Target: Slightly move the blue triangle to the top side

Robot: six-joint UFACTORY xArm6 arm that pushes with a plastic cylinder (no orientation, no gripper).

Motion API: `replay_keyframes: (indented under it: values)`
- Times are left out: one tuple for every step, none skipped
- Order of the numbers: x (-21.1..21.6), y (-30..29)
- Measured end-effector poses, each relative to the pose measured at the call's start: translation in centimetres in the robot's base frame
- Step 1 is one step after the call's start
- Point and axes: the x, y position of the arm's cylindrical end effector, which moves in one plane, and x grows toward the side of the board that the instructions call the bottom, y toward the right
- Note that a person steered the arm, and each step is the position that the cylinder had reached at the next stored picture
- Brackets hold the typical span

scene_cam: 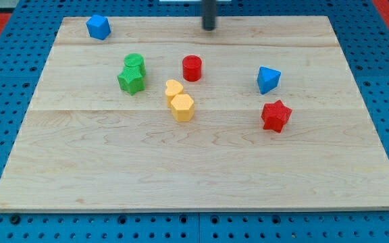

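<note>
Blue triangle [268,79] lies well below-right of my tip [209,28]

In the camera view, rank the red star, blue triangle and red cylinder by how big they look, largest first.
1. red star
2. blue triangle
3. red cylinder
The star sits nearest the view's bottom, so nearness may inflate it; star and triangle look close.

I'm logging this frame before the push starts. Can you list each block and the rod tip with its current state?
my tip: near the view's top, touching no block.
blue triangle: alone, just above the red star.
red star: free.
red cylinder: upright, free.
yellow heart: against the yellow hexagon.
yellow hexagon: upright.
green cylinder: against the green star.
green star: upright.
blue cube: alone, top-left corner.
</note>
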Motion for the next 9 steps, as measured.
replay_keyframes:
  values:
    - [2.0, 9.5]
    - [7.3, 14.2]
    - [14.5, 10.2]
    - [20.0, 11.3]
    - [19.9, 5.4]
    - [18.0, 4.3]
    - [18.0, 4.5]
    - [18.0, 4.5]
    - [18.0, 4.5]
